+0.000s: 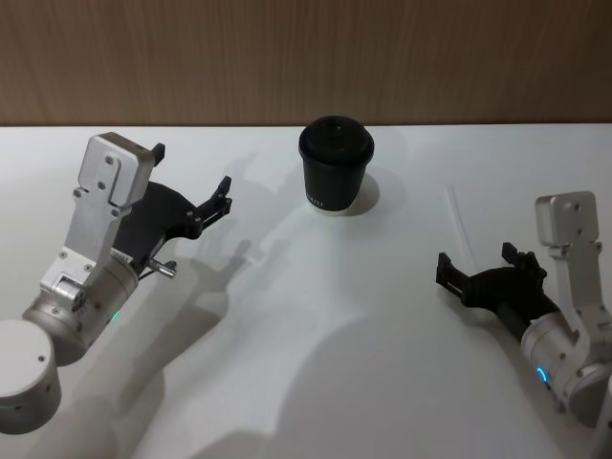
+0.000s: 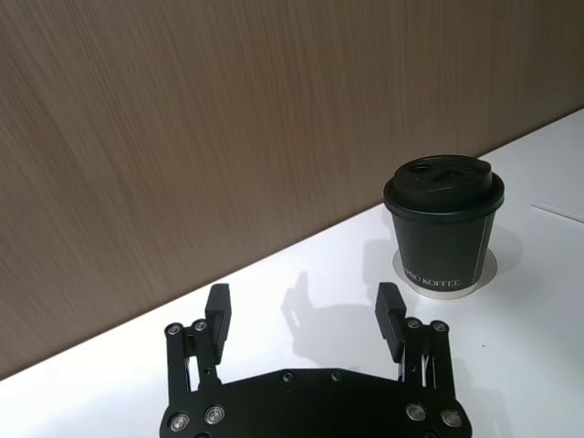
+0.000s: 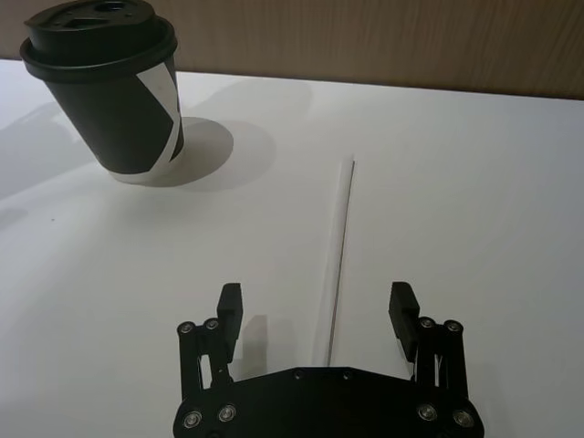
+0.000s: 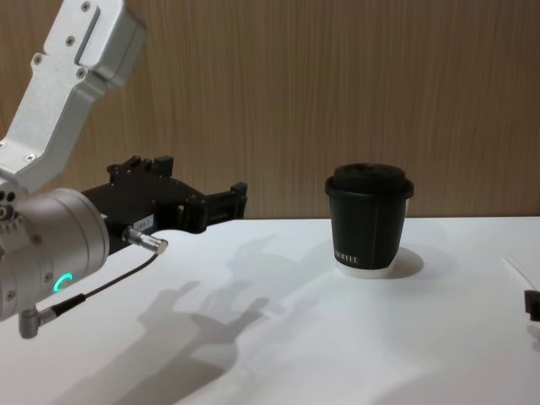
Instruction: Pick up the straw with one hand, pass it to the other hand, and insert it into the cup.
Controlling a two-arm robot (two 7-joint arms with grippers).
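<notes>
Pickup step: right hand [image 3: 316, 301] open, lined up on the straw [image 3: 339, 237], flat on the bench [image 1: 316, 325] right of the cup [image 1: 335, 164]. Next: drop & pinch. Left hand [image 1: 191, 170] open too, hovering at left.

You have a white table [image 1: 287, 316] before you, bare and smooth, and a brown wood-grain wall [image 1: 287, 57] stands right along its far edge.

white lettering low on the cup [image 2: 443, 228], ending in "koffee" (first word partly unclear)
</notes>
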